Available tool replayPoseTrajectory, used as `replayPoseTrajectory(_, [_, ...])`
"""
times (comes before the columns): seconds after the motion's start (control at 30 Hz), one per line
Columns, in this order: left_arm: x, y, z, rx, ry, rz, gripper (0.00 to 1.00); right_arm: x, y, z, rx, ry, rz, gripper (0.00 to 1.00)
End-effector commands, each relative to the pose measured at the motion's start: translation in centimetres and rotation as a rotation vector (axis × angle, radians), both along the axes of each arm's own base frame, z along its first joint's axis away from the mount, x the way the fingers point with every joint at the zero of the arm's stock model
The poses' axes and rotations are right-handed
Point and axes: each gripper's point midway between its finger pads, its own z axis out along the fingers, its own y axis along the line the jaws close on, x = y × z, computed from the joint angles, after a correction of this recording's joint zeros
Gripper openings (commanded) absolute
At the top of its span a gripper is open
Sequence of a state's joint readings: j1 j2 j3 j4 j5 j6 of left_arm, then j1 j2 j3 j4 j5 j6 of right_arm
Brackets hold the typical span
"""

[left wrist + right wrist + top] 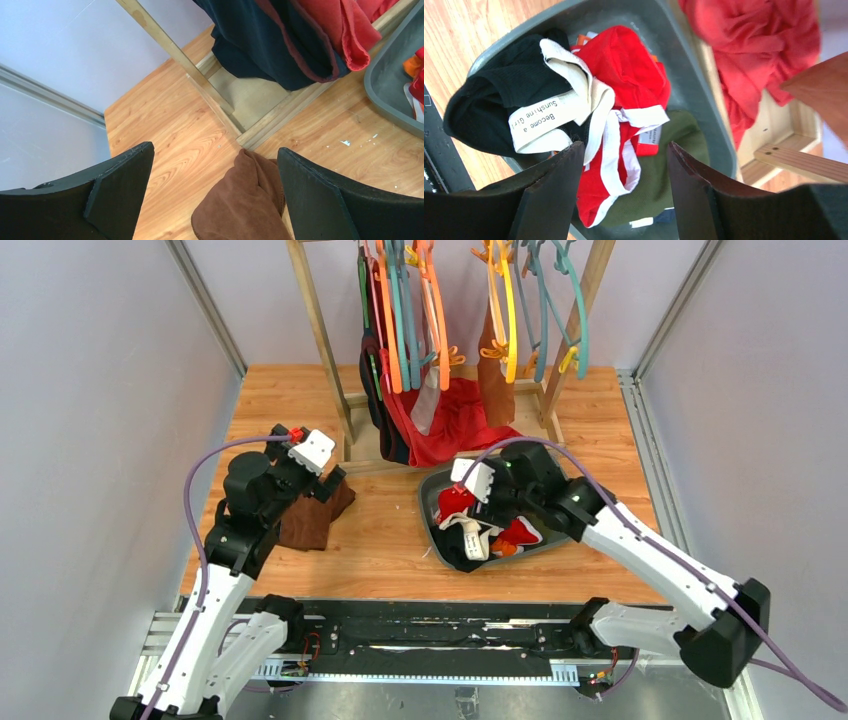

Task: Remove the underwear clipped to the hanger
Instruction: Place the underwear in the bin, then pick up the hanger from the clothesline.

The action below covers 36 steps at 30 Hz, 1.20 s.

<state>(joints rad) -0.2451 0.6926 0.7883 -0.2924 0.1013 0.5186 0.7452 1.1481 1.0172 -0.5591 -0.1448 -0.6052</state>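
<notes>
Now, underwear: red brief and black brief lie heaped in the grey bin, off the hangers.
Progress: well along, I judge; several pieces are binned.
Left to do: one pale piece hangs clipped on the rack, probably another brief, though I cannot be sure.
Right gripper: poised over the bin, jaws partly apart, gripping nothing that I can see.
Right arm: reaching forward and inward, wrist tipped down at the heap.
Left gripper: jaws wide apart, empty, above a brown cloth on the table.
Left arm: folded, near the rack's left post.
</notes>
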Motion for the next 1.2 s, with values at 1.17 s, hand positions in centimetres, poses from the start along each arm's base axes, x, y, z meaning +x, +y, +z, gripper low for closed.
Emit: replayPoseTrajectory(1.17, [0.9, 1.4, 0.7, -0.031, -0.055, 0.092, 0.98, 7.7, -2.4, 32.8, 0.526, -0.556, -0.447, 0.64])
